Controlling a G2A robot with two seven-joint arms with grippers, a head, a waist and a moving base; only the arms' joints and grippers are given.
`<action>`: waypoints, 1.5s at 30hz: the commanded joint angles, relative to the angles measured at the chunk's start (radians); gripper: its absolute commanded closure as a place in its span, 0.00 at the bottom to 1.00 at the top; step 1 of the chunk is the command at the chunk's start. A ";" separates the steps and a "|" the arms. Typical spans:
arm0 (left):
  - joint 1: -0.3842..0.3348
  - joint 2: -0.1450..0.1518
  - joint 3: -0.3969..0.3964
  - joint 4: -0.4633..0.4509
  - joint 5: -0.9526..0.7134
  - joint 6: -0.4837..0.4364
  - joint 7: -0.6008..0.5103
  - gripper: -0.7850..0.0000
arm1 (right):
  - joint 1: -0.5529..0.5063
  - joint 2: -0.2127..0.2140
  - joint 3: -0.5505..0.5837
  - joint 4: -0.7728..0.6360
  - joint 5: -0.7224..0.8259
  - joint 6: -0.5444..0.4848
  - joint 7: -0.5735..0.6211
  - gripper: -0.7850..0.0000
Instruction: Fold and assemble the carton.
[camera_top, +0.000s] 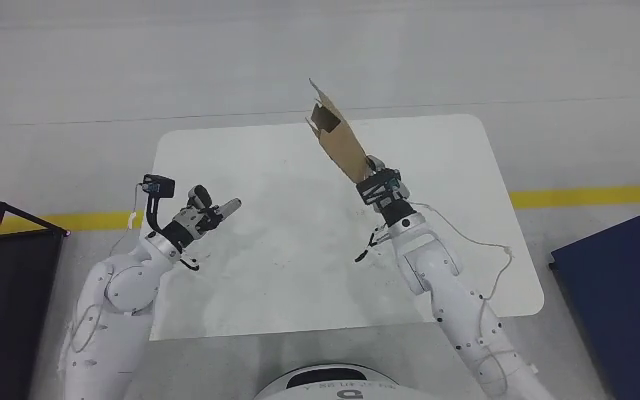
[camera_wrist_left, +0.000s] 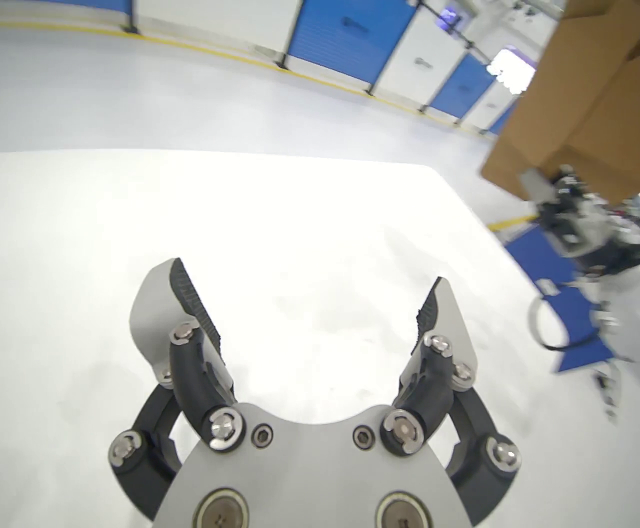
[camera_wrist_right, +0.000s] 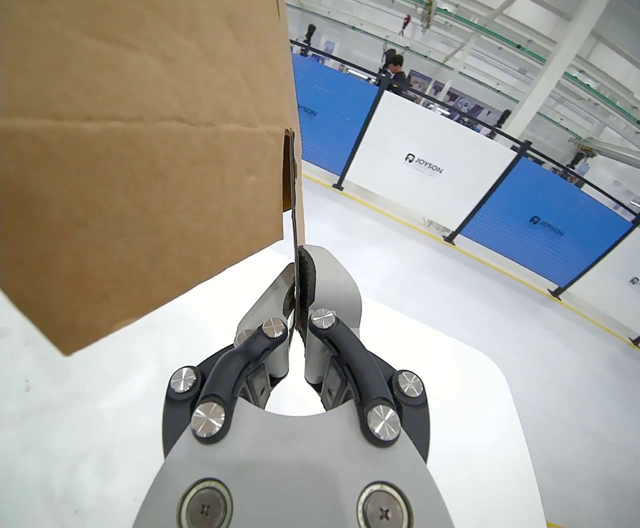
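An opened-up brown carton (camera_top: 336, 137) is held up in the air over the far right part of the white table (camera_top: 270, 250). My right gripper (camera_top: 374, 176) is shut on the carton's lower edge, and the right wrist view shows the fingertips (camera_wrist_right: 306, 272) pinching a thin cardboard flap below the carton (camera_wrist_right: 140, 150). My left gripper (camera_top: 228, 209) hovers open over the table's left side, nothing between its fingers (camera_wrist_left: 190, 295). From the left wrist the carton (camera_wrist_left: 565, 100) appears far off, with the right gripper (camera_wrist_left: 537, 187) under it.
The white table (camera_wrist_left: 250, 225) has rounded corners. A yellow floor line (camera_top: 575, 196) runs behind the table. Blue mats (camera_top: 610, 290) lie on the floor at the right. Blue and white barrier panels (camera_wrist_right: 450, 165) fence the area.
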 joint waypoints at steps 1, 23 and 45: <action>-0.036 0.008 0.004 -0.019 -0.133 -0.022 -0.157 0.00 | 0.006 0.002 -0.013 0.019 -0.008 -0.072 -0.003 1.00; -0.135 0.028 -0.009 -0.167 0.139 -0.066 -0.004 0.00 | 0.074 0.012 -0.029 0.128 0.020 -0.352 0.012 1.00; -0.277 0.056 0.093 -0.127 0.660 -0.300 0.090 0.24 | 0.155 -0.001 -0.099 0.178 0.044 -0.431 0.090 1.00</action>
